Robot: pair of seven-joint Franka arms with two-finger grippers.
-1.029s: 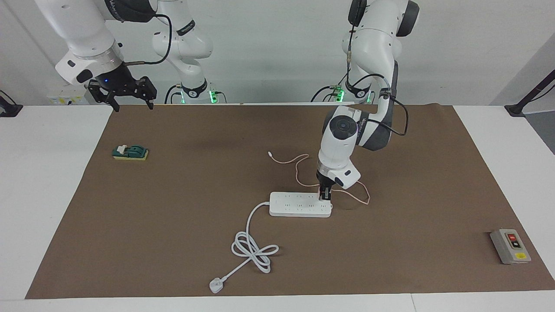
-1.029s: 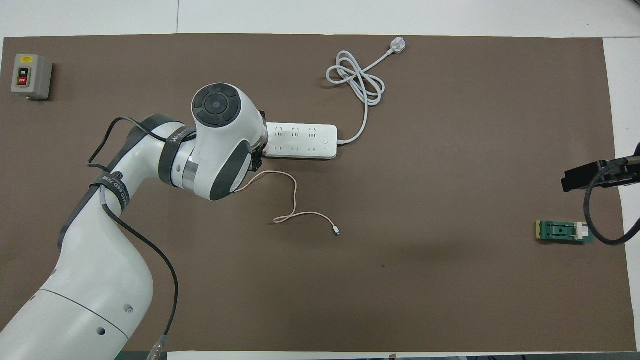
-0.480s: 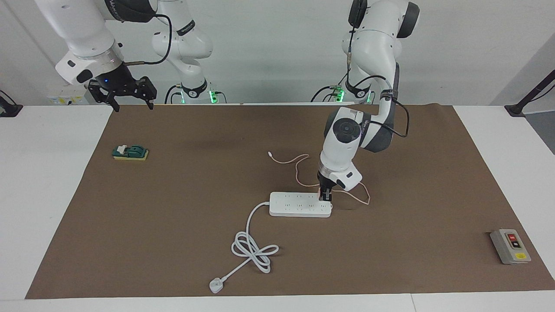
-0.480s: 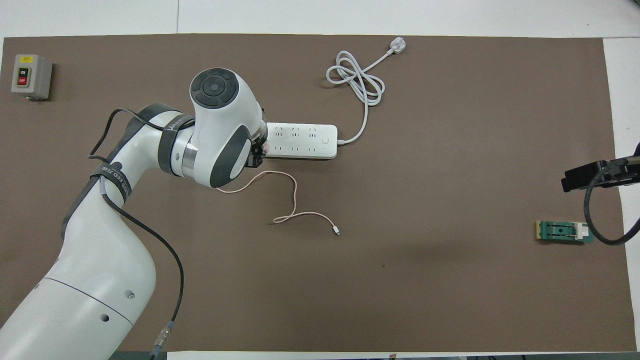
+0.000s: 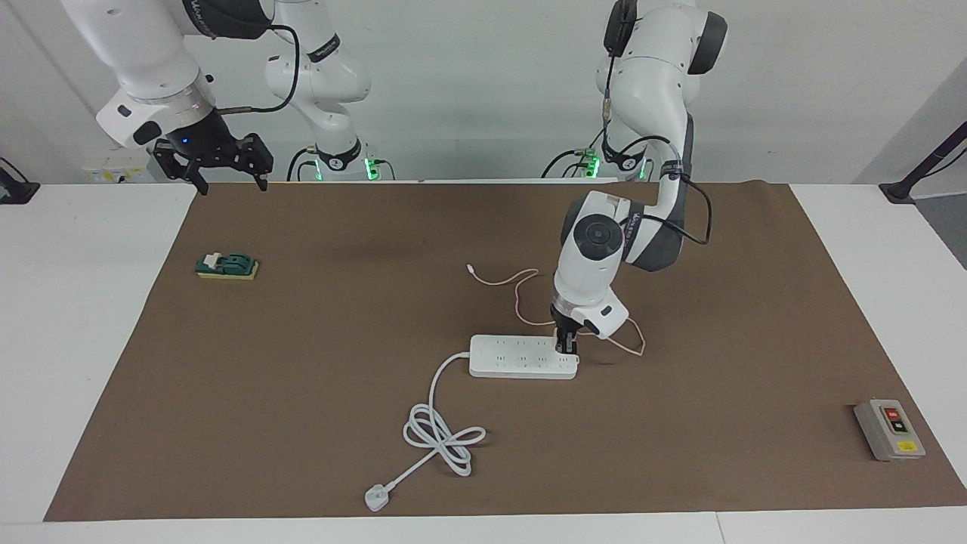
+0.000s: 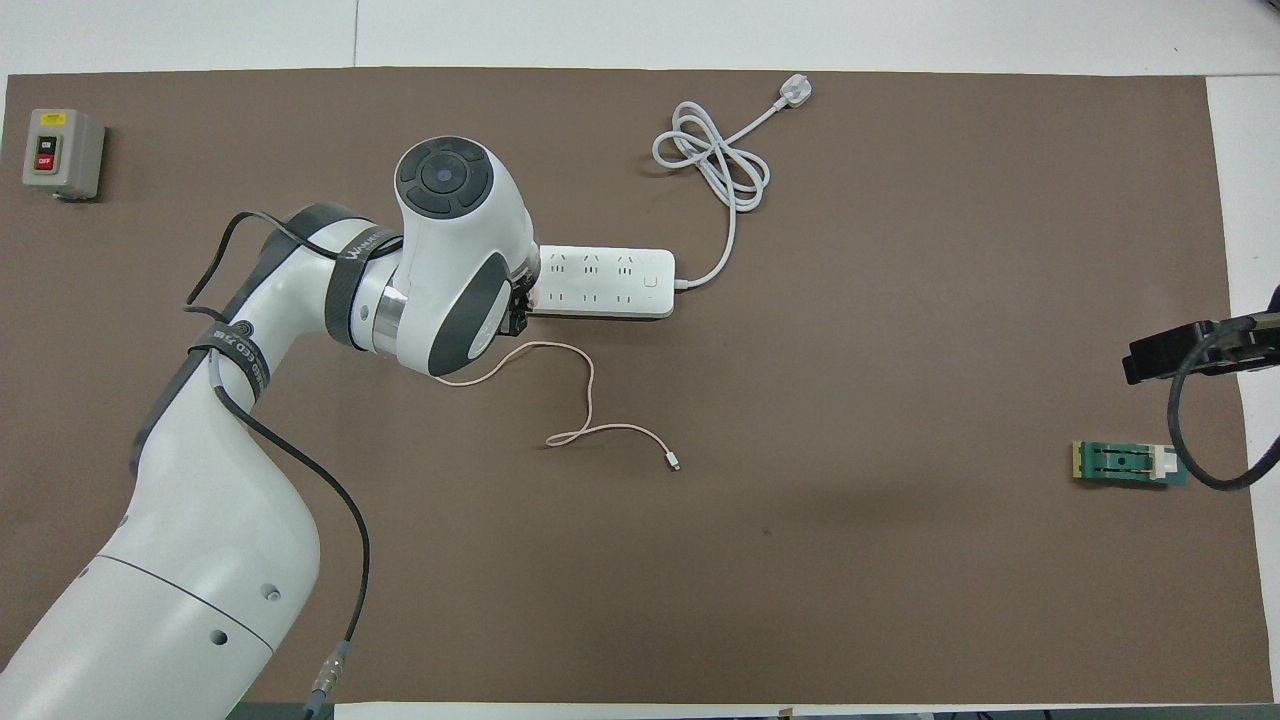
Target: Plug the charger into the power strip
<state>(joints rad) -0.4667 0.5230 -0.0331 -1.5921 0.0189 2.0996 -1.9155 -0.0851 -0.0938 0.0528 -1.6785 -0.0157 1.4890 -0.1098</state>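
Small grey switch box (image 6: 62,152) at left arm's end of brown mat: "ON" on black button, "OFF" on red button, readable in overhead view. Yellow label above them, too small to read. Lettering on dark band round white left arm (image 6: 232,352), not legible.

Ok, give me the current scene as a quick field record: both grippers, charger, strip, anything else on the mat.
left gripper: shut on the charger, down at the power strip's end toward the left arm
power strip: flat on the mat, mid-table
charger cable: trails on the mat, nearer the robots than the strip
right gripper: open, raised, waiting
other: grey button box; green block
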